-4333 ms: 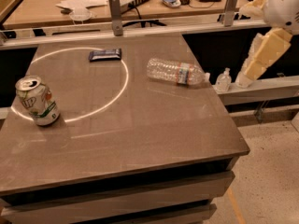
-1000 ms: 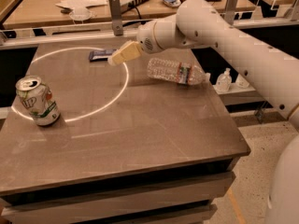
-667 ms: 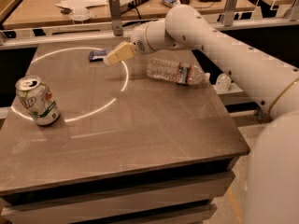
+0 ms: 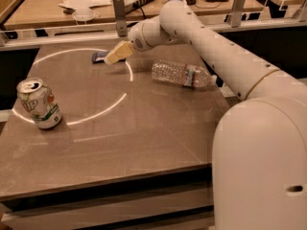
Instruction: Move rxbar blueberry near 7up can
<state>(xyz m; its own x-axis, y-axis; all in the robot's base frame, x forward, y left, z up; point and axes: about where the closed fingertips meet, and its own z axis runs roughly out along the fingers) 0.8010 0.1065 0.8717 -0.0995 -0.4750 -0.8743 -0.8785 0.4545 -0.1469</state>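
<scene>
The rxbar blueberry lies flat at the far left-centre of the brown table, a dark blue bar partly hidden behind my gripper. My gripper, with pale yellowish fingers, hovers right over the bar's right end. The 7up can stands upright near the table's left edge, white and green with a silver top, well away from the bar and the gripper.
A clear plastic water bottle lies on its side to the right of the gripper. A white ring of light marks the table. Behind the table runs a rail with posts and a cluttered desk. My arm spans the right side.
The arm swung in from the right and reached across the table. Over the last second the gripper moved left and down toward the bar. Can and bottle have not moved.
</scene>
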